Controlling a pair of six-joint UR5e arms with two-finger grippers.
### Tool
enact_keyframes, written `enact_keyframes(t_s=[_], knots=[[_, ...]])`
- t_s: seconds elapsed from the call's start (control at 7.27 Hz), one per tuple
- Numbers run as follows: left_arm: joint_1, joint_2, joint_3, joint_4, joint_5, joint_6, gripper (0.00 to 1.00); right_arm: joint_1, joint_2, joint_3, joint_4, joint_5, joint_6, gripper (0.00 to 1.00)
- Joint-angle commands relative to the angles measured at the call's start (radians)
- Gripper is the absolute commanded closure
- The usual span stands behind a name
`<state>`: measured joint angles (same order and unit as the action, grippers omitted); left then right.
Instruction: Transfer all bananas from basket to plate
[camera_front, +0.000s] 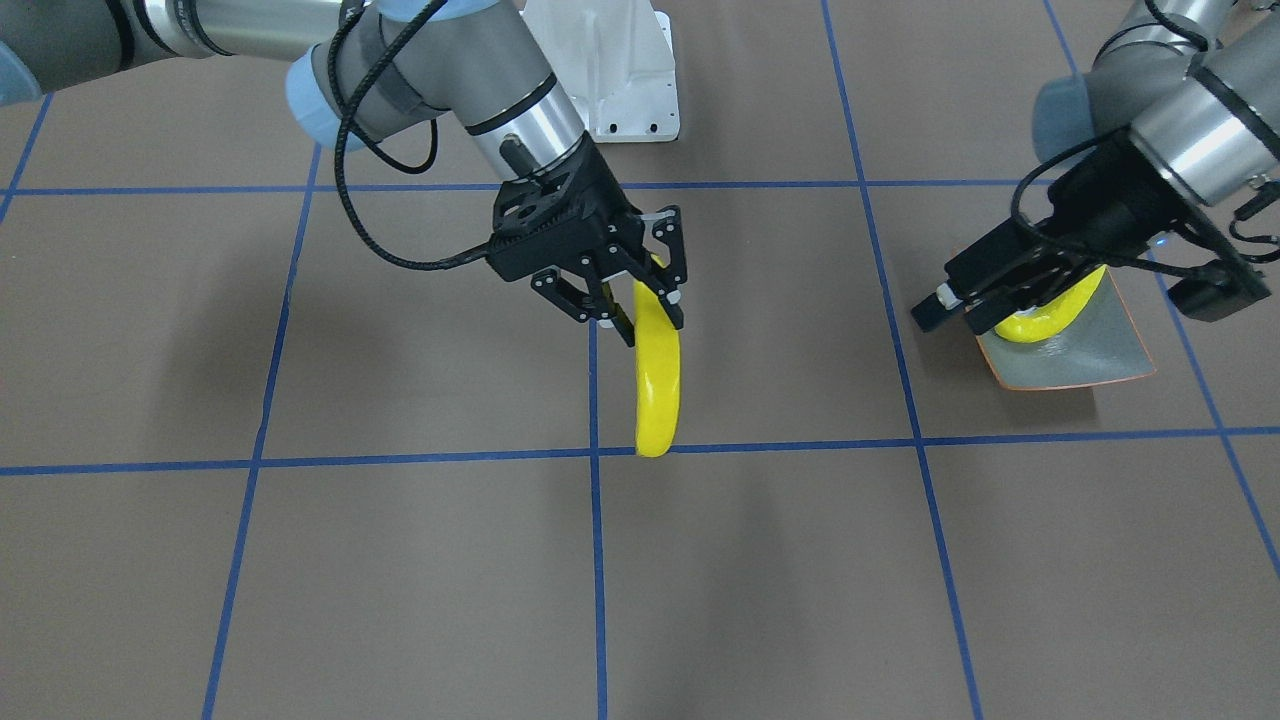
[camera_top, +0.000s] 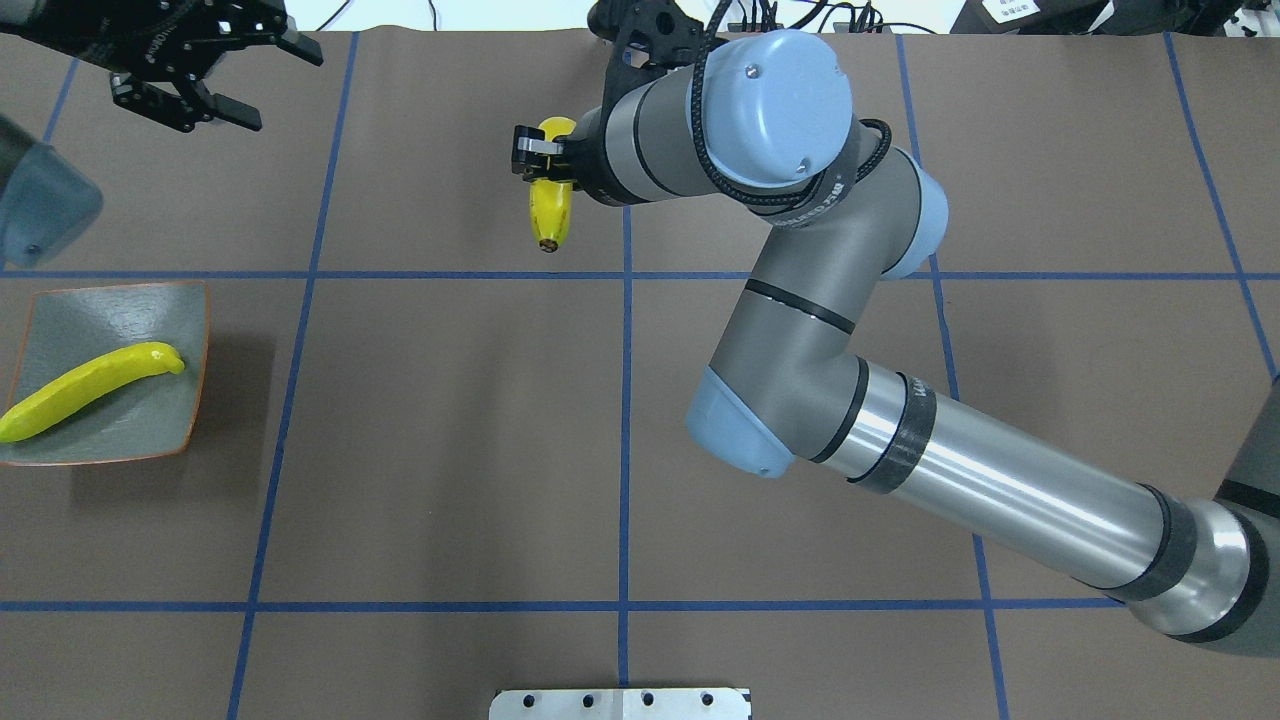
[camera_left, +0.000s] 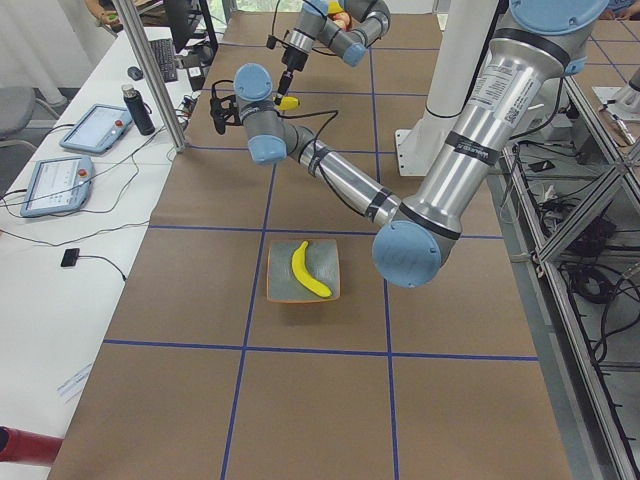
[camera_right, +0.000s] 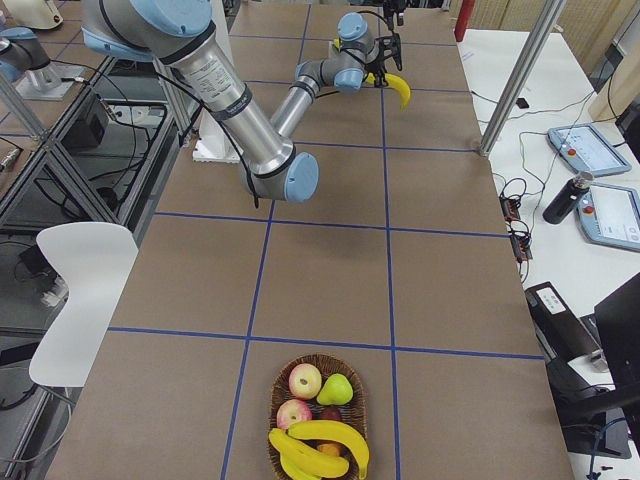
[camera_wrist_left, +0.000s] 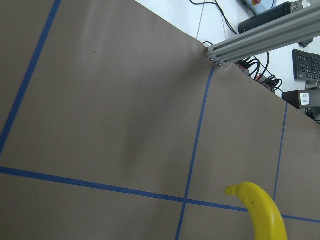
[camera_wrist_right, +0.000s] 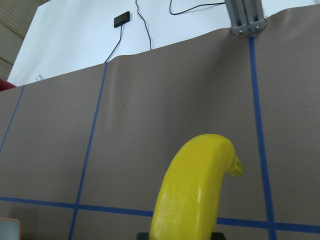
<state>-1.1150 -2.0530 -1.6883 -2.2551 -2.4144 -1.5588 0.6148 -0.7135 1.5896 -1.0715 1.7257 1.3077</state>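
Observation:
My right gripper is shut on the upper end of a yellow banana, which hangs above the table's middle; it also shows as the held banana and fills the right wrist view. Another banana lies diagonally on the grey-green plate, seen also as plate. My left gripper is open and holds nothing, raised beyond the plate. The wicker basket at the table's other end holds more bananas.
Two apples and a pear share the basket. A white mount plate sits at the robot's edge. An aluminium post, tablets and a bottle stand along the side bench.

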Motion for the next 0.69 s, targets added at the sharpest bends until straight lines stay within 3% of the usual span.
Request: enact_keyframes(t_s=[0.0, 0.55], knots=[[0.04, -0.025, 0.01, 0.005, 0.051, -0.037, 0.0, -0.041, 0.017, -0.01, 0.071, -0.017, 0.008, 1.0], [0.082, -0.064, 0.006, 0.008, 0.051, -0.153, 0.0, -0.053, 0.034, -0.003, 0.185, -0.018, 0.042, 1.0]])
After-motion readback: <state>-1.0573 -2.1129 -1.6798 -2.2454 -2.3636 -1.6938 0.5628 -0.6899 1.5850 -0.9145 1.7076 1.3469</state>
